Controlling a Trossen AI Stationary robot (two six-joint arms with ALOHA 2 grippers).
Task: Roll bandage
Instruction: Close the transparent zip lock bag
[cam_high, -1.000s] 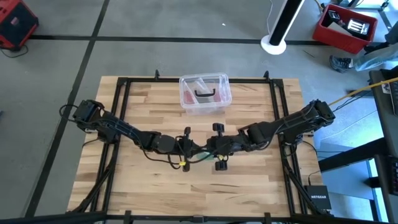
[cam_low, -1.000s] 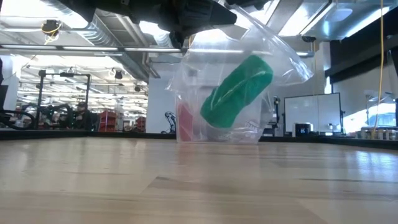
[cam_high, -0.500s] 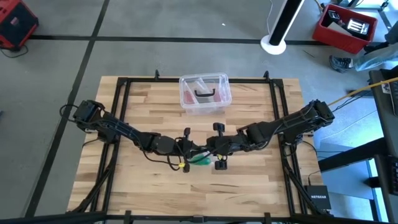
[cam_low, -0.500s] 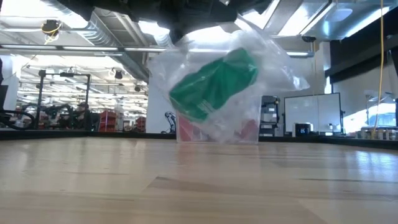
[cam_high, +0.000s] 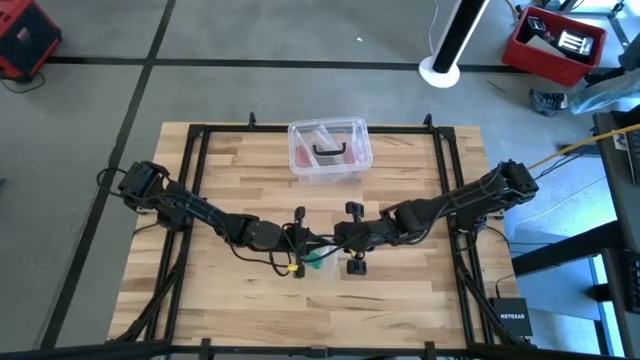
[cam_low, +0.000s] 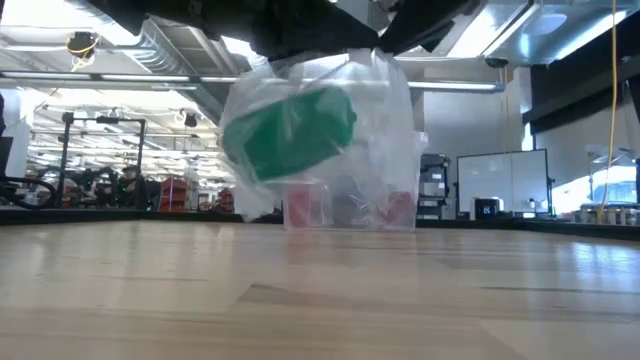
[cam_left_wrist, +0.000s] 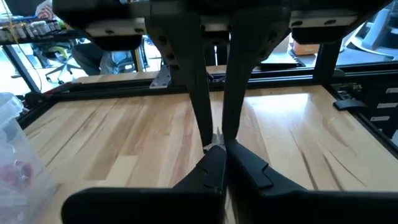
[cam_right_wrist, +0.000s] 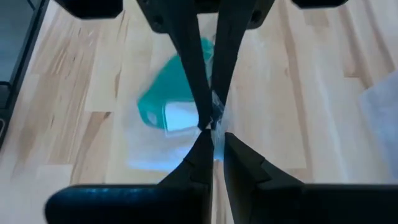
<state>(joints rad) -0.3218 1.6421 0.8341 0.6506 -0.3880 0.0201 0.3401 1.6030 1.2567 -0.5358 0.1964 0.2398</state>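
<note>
Bandage (cam_low: 288, 133) material, teal-green and bunched into a compact roll, is seen inside a clear plastic bag (cam_low: 385, 150) that is held above the wooden table (cam_high: 400, 300) near its middle. In the low view the bag hangs clear of the tabletop, with the green roll tilted and lying towards one side of it. From above, only a small patch of green is visible between the two arms, where the left gripper (cam_high: 298, 240) and the right gripper (cam_high: 340, 240) are brought close together.

In the right wrist view, the right gripper's fingers (cam_right_wrist: 186, 50) are drawn together to a narrow point, and a fold of the clear bag is pinched at their tips; the green roll is seen below them, through the plastic. In the left wrist view, the left gripper's fingers (cam_left_wrist: 198, 93) are pressed together with almost no gap between them, and a small scrap of clear film is caught at their tips. It cannot be told from that view how much of the bag is held there.

Behind the arms, near the far edge of the table, a clear plastic box (cam_high: 330, 151) with pinkish contents and a dark object inside it is set. It is well apart from both grippers.
</note>
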